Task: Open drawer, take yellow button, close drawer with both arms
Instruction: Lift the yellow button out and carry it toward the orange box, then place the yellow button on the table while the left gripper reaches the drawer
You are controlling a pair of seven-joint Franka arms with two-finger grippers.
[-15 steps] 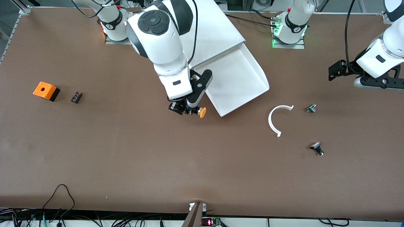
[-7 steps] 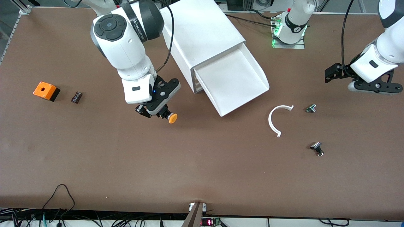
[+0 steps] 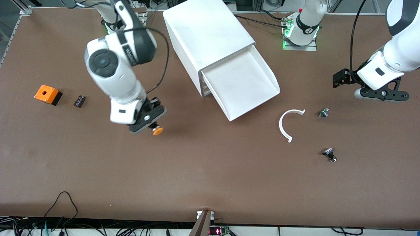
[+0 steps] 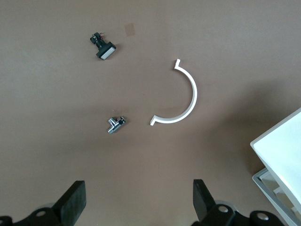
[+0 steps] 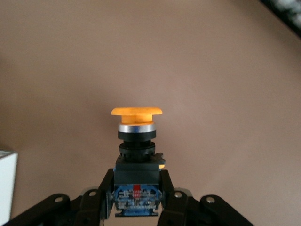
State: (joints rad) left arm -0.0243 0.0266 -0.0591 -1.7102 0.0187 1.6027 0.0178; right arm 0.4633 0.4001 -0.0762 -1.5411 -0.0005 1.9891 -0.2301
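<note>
— Where is the button (image 3: 157,131)?

— In the right gripper (image 3: 151,127), up over bare table toward the right arm's end, well apart from the cabinet (image 3: 206,36). The front view gives little more than its orange cap poking out from the gripper. The right wrist view shows the rest: the cap, a silver ring, the black body, and the two fingers (image 5: 104,190) clamped on the blocky base of the button (image 5: 137,155).

— And the drawer (image 3: 242,86)?

— The top one stands pulled well out of the cabinet, its white tray open to the front camera. The left wrist view catches only a corner of it (image 4: 282,150).

— The left gripper (image 3: 361,86)?

— It hangs in the air at the left arm's end of the table, jaws spread and holding nothing. Its wrist view shows the two fingertips (image 4: 203,197) wide apart, and below them a white curved strip (image 4: 181,101), a small metal piece (image 4: 114,125) and a black-capped piece (image 4: 103,48) lying on the table. The front view shows those three too, the black-capped piece nearest that camera.

— Anything else?

— An orange square box (image 3: 47,94) and a small dark part (image 3: 79,101) beside it, seen only from the front.
</note>
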